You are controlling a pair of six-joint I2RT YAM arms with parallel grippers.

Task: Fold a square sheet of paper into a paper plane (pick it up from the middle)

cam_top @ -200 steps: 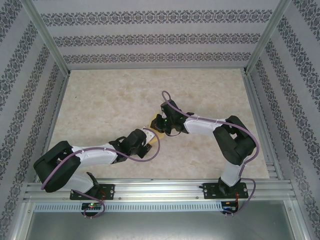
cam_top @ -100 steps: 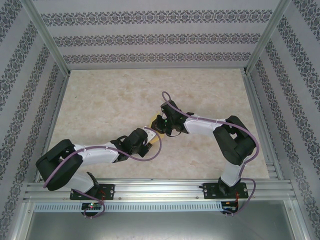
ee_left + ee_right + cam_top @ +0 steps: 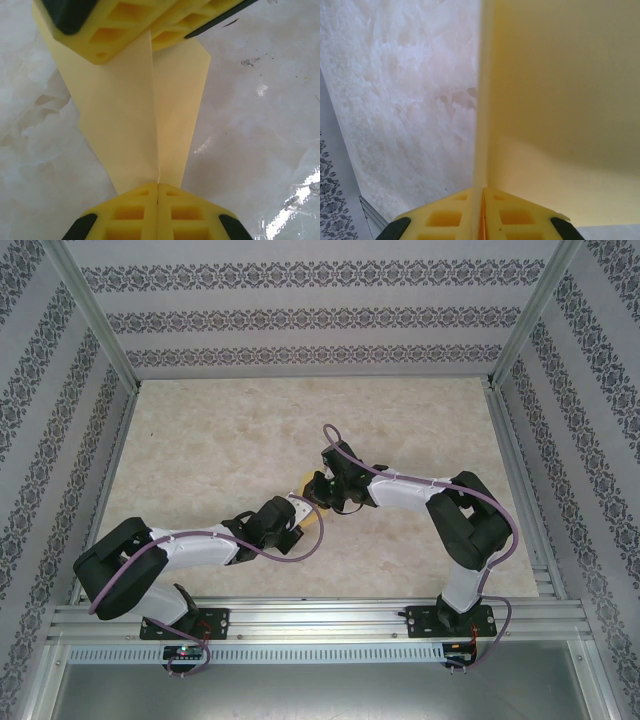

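Newly closed, the left gripper (image 3: 158,191) pinches the near-left tip of the paper plane (image 3: 131,120) while the right gripper (image 3: 481,193) clamps its far-right end, so the centre-crease step probably calls next for a gentle, even pull.

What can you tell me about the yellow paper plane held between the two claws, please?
The paper plane is thin, plain yellow matte paper, folded into a long tapering shape with a sharp central crease along its length. The shut left claw pinches its narrow end at the crease; the slightly open right claw holds its wider end, where one flap shows a pointed corner. It spans between them over the pale marbled table; whether it touches the table I cannot tell.
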